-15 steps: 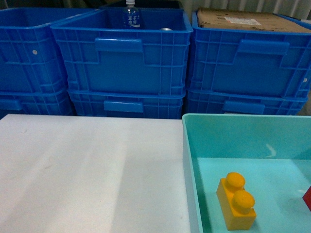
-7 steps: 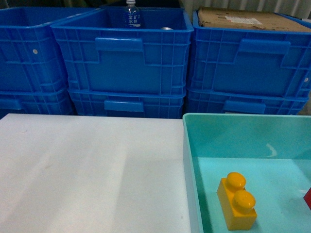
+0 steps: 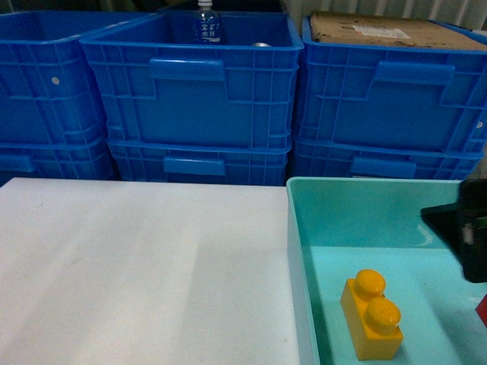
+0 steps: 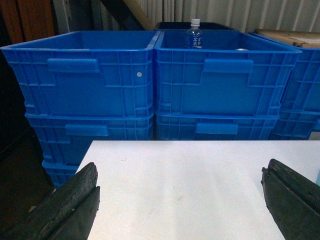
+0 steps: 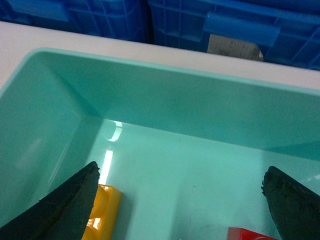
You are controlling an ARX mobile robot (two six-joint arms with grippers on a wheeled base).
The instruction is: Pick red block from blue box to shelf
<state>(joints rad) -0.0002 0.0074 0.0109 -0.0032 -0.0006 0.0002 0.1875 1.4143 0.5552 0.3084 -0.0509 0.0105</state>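
Right claw (image 5: 180, 200) hangs spread above the box (image 5: 150, 95) (yellow brick (image 3: 371, 315) at 9 o'clock of red block (image 5: 250, 233)); left claw (image 4: 180, 200) spread over tabletop (image 4: 200, 170).

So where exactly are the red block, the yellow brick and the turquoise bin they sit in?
red block (image 5: 248, 233), right wrist view, on its top face at the bottom edge.
yellow brick (image 3: 371, 321), head view, on its front stud.
turquoise bin (image 3: 293, 251), head view, on its left rim.
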